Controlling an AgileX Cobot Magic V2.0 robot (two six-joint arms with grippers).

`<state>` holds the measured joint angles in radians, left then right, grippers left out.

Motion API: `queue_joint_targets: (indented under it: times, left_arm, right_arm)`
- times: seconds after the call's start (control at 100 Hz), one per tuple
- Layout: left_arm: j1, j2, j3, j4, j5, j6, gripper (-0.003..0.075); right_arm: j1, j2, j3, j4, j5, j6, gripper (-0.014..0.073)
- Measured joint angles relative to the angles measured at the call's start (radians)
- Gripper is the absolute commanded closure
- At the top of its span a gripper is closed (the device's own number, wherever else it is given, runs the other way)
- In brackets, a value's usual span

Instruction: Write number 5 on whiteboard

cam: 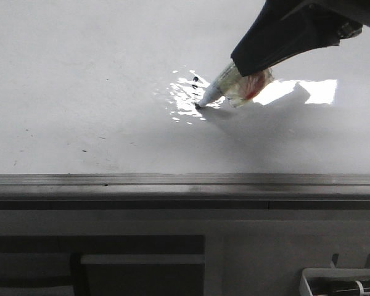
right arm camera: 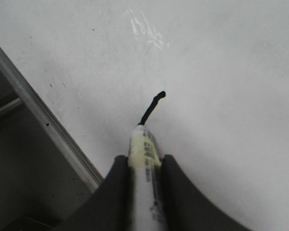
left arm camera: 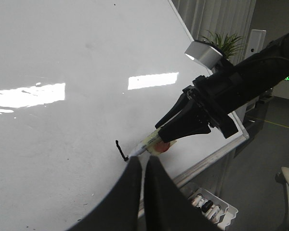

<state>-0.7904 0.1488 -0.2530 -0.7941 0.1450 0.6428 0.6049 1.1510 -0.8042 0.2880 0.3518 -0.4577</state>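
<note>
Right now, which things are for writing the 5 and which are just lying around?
For the job:
- whiteboard
- marker, held in the right gripper
- first black stroke of the number

Just lying about:
- tray of spare markers under the board
- potted plant
- left gripper, shut, holding nothing

A short black stroke (right arm camera: 151,107) marks the glossy whiteboard (cam: 80,80).

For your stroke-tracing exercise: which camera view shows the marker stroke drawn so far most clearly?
The right wrist view: the black stroke runs unobstructed from the marker tip. The left wrist view shows it small, the front view barely, lost in glare.
</note>
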Motion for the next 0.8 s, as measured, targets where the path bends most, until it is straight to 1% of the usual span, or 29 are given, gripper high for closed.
queue_joint_targets:
  times: [0.11,0.33,0.48,0.58,0.8]
  left_arm:
    - [0.0,0.0,0.0,0.0,0.0,0.0,0.0741]
    - [0.0,0.0,0.0,0.0,0.0,0.0,0.0741]
    - [0.0,0.0,0.0,0.0,0.0,0.0,0.0741]
    - [0.0,0.0,0.0,0.0,0.0,0.0,0.0741]
    - [0.0,0.0,0.0,0.0,0.0,0.0,0.0741]
  right_arm:
    - [-0.007,-0.004,0.0,0.0,0.018,0.004,0.065]
    - [-0.085,-0.047,0.0,0.002,0.103,0.055,0.065]
    - [-0.094,-0.057,0.002,0.015,0.132,0.063,0.065]
    - [-0.063,-0.046,0.026,0.057,0.115,0.069,0.065]
    - [0.075,0.059,0.045,0.107,0.025,0.075,0.065]
